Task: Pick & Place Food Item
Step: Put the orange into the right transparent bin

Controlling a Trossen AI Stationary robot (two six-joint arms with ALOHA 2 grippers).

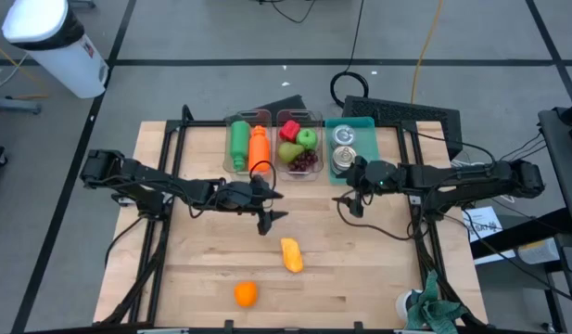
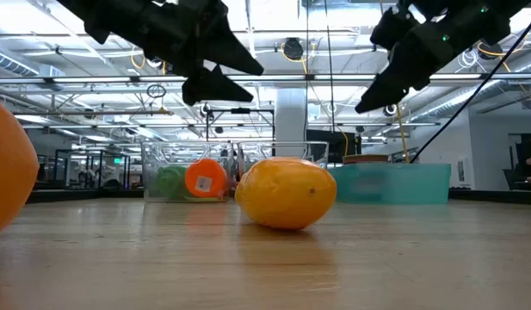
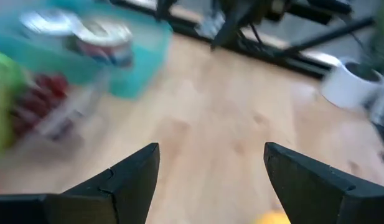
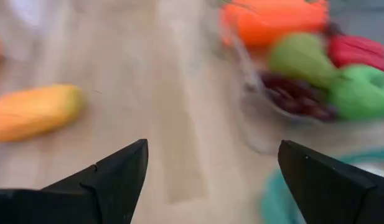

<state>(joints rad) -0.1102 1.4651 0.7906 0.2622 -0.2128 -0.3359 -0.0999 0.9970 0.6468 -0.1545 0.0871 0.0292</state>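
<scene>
Meanwhile, both arms hover with nothing held

Mid-tabletop (image 1: pixel 202 269), the left gripper (image 1: pixel 267 221) hangs jaws spread and empty, just far-left of the yellow-orange mango (image 1: pixel 291 254), likely lining up a grasp. Right gripper (image 1: pixel 349 201), also wide and empty, waits near the teal bin of cans (image 1: pixel 349 147). An orange (image 1: pixel 246 294) lies near the front edge, apart; sorted produce and bottles fill the clear bins (image 1: pixel 273 142) at the far side
</scene>
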